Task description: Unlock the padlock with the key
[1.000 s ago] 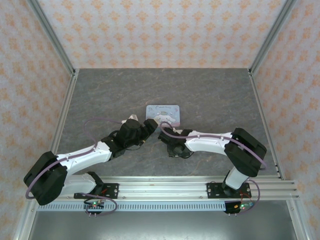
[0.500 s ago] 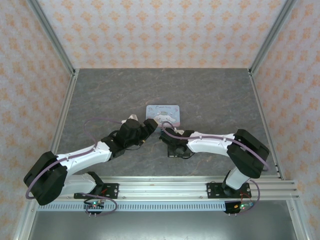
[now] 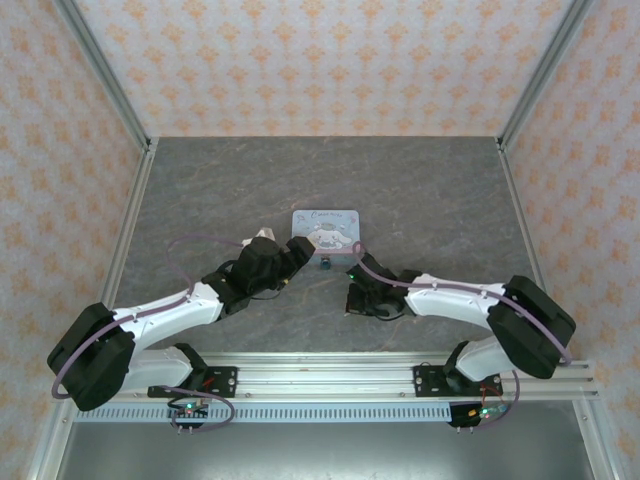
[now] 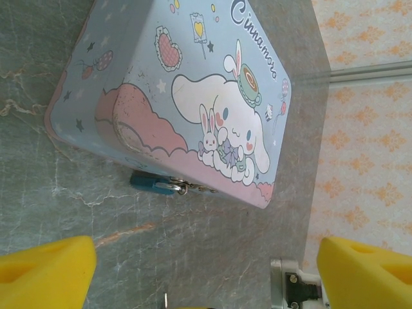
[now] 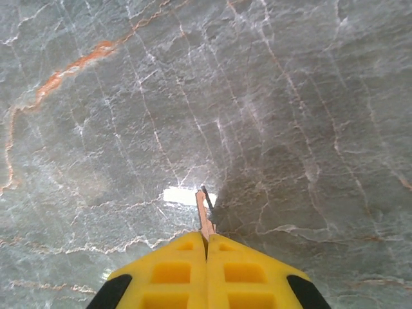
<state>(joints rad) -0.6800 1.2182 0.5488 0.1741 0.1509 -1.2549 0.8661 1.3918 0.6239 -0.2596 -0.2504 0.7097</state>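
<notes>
Operator: From above, what lies on the grey marbled table (image 3: 420,190)?

Observer: A pastel-blue rectangular tin (image 3: 325,226) with a cartoon dog on its lid, about mid-table. The tiny dark teal padlock (image 3: 327,264) shows as a speck just off the tin's near edge. The left gripper (image 3: 297,249) sits just beside the tin's near left corner. The right gripper (image 3: 353,268) is near the padlock, to its right and apart from the tin. Both pairs of jaws are too small here to judge.

Operator: And the left wrist camera?

Observer: The left gripper (image 4: 206,264) is spread wide and holds nothing. Its yellow fingertips (image 4: 45,270) sit at the two bottom corners of the view, with bare table (image 4: 193,244) between them. Ahead lies the tin (image 4: 180,96), flat on the table. The padlock (image 4: 152,183) lies on its side against the tin's side wall, and its silvery end meets a small metal fitting (image 4: 194,188) on the tin.

Operator: Right wrist?

Observer: The right gripper (image 5: 207,239) is pinched fully together on the key (image 5: 204,209). The key is a thin pale metal sliver with a coppery tint, sticking straight out from between the yellow fingers (image 5: 170,273). Its tip is over bare table (image 5: 290,96), beside a small bright glare patch (image 5: 183,196). I cannot tell whether it touches the surface.
</notes>
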